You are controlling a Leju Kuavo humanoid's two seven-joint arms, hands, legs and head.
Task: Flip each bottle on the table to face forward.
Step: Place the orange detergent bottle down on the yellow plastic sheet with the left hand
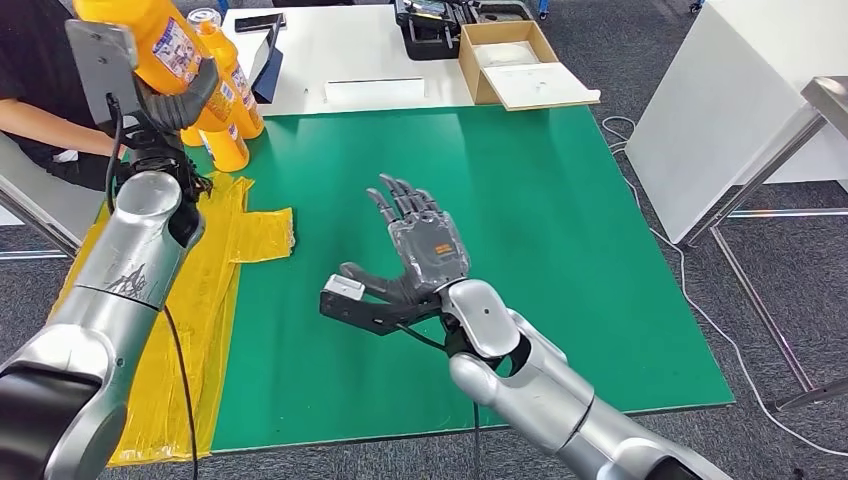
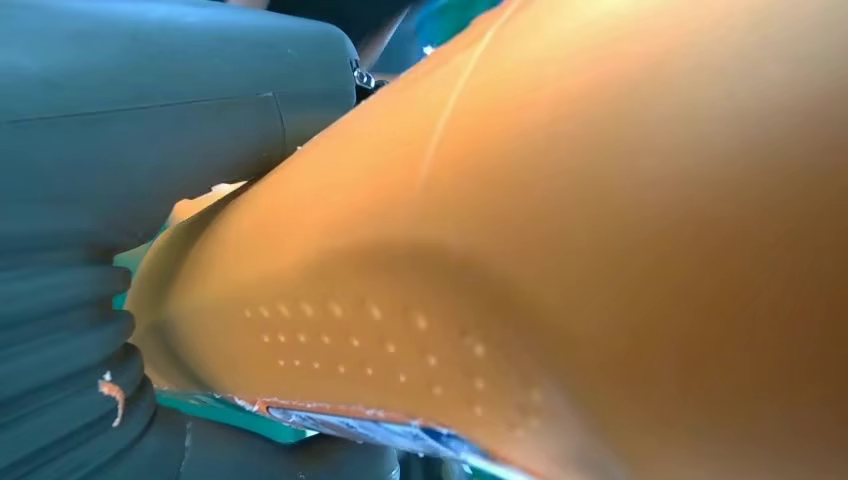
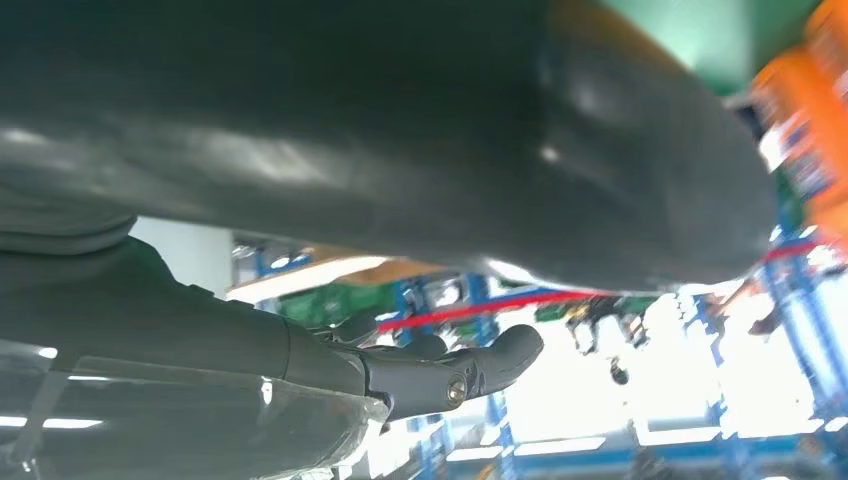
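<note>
a green mat (image 1: pixel 560 230) is covering the table through the middle of the frame, with a yellow plastic sheet (image 1: pixel 215 300) lying along its left edge. in the upper left, orange bottles (image 1: pixel 228 110) are showing labels printed in blue, white and red. the left hand (image 1: pixel 175 100) is showing dark grey around an orange bottle (image 1: pixel 150 40); the right hand (image 1: pixel 415 245) at centre is wearing grey with a small orange mark. both arms are gleaming silver. a brown cardboard box (image 1: pixel 500 55) is sitting at the top.
</note>
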